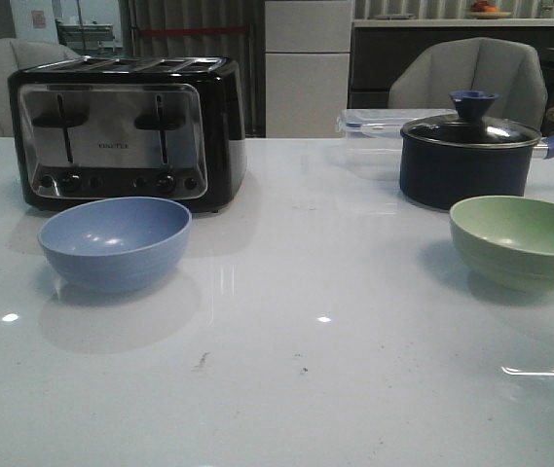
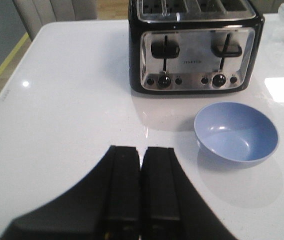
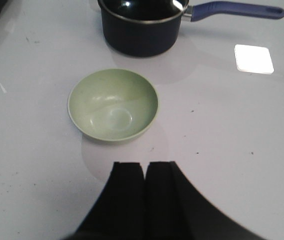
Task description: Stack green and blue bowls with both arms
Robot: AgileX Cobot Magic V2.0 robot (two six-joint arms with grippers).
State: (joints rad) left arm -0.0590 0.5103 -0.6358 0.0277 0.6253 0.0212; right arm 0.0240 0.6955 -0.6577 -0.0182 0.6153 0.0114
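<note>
A: Report the layout, largest item first.

B: The surface (image 1: 286, 370) is white and glossy and carries everything. The toaster (image 1: 126, 131) stands at the far left, controls facing me. The pot (image 1: 466, 156) stands at the far right, glass lid on, blue handle pointing right. A clear container (image 1: 374, 122) sits just behind the pot.

A: Location of the bowls?

B: The blue bowl (image 1: 114, 243) sits upright on the left, just in front of the toaster and apart from it. The green bowl (image 1: 520, 240) sits upright on the right, just in front of the pot, cut by the frame edge in the front view. The two bowls are well apart, with bare surface between them. Both are empty.

A: Status of your left gripper?

B: My left gripper (image 2: 141, 165) has its fingers pressed together, holding nothing. It hangs above the surface, near the blue bowl (image 2: 236, 132) but clear of it, with the toaster (image 2: 196, 45) beyond.

A: Status of your right gripper?

B: My right gripper (image 3: 145, 175) is likewise closed on nothing. It hangs above the surface near the green bowl (image 3: 113, 104), not touching it. The pot (image 3: 142, 27) stands beyond that bowl.
</note>
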